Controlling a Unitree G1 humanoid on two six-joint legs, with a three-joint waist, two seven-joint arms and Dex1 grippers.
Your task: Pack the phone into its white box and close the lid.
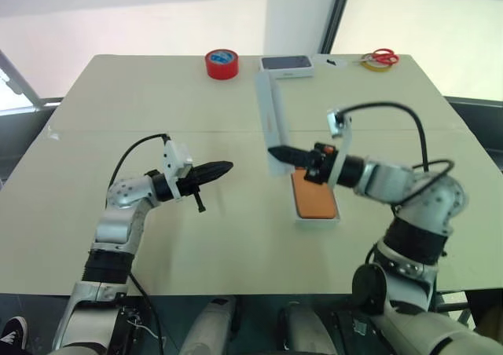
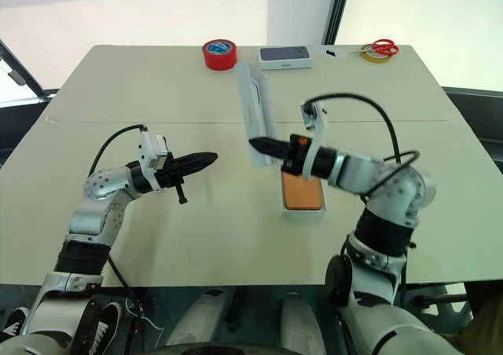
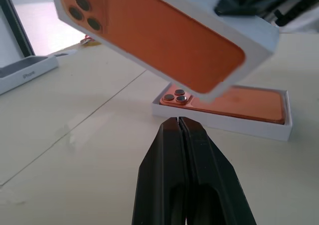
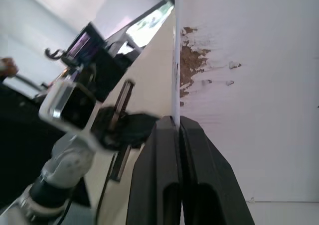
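The right gripper (image 1: pixel 277 151), fingers pinched on one thin wall of the shallow white cardboard lid (image 2: pixel 255 113), holds it tilted on edge above the table; gripped so narrowly, it could slip or land skewed. The flat orange phone (image 1: pixel 313 195) already lies inside the shallow white cardboard box (image 1: pixel 317 218). The left gripper (image 1: pixel 225 166) hovers closed, empty.

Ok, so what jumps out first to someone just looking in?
The right gripper pinches the shallow white cardboard lid by its rim, holding it on edge over mid-table. Just under it, the flat orange phone lies in the shallow white box. The left gripper, shut and empty, hovers nearby.
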